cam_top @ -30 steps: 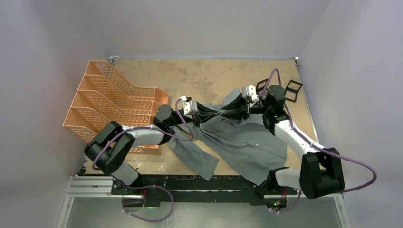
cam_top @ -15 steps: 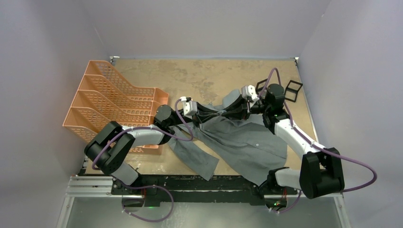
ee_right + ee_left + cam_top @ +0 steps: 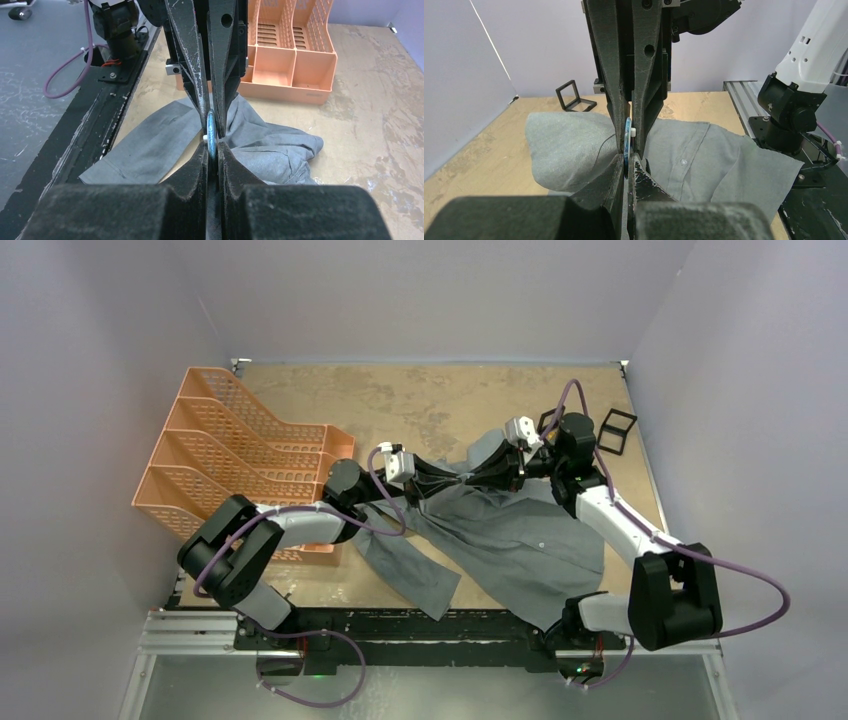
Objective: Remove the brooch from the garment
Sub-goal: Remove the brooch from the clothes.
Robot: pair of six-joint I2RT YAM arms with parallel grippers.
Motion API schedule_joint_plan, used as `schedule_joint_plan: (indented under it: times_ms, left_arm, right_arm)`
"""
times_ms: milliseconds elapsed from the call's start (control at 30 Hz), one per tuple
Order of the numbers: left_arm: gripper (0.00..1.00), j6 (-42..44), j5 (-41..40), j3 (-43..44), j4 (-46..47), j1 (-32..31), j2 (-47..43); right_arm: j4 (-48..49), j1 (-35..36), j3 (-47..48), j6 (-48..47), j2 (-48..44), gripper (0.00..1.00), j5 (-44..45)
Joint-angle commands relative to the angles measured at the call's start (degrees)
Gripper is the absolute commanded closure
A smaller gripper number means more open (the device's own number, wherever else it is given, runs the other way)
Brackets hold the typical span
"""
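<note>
The garment, a grey button-up shirt, lies crumpled on the table below the grippers. The brooch, a thin blue disc with a small white stud, shows edge-on; it also shows in the right wrist view. My left gripper and right gripper meet tip to tip above the shirt. In the left wrist view my left gripper is shut on the disc's lower edge. In the right wrist view my right gripper is shut on the same disc. Grey cloth lies well below the disc.
An orange multi-slot file tray stands at the left, close to my left arm. Two small black frames stand at the back right near my right wrist. Bare wooden table lies behind the shirt. A black rail runs along the near edge.
My right wrist has shifted very slightly to the left. My left gripper stays closed on the brooch, my right gripper has just closed on it, and the shirt has barely moved.
</note>
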Motion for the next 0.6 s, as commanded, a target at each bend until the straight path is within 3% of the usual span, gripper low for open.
schedule_joint_plan:
  times_ms: [0, 567]
  left_arm:
    - [1.00, -1.98, 5.38, 2.68, 3.75, -0.55, -0.22]
    - [1.00, 6.03, 4.21, 5.95, -6.97, -5.02, 0.00]
  right_arm:
    - [0.90, -0.24, 2.67, -0.64, 1.11, 0.96, 2.01]
    - [4.10, 0.01, 3.04, 3.93, 2.93, 0.99, 4.47]
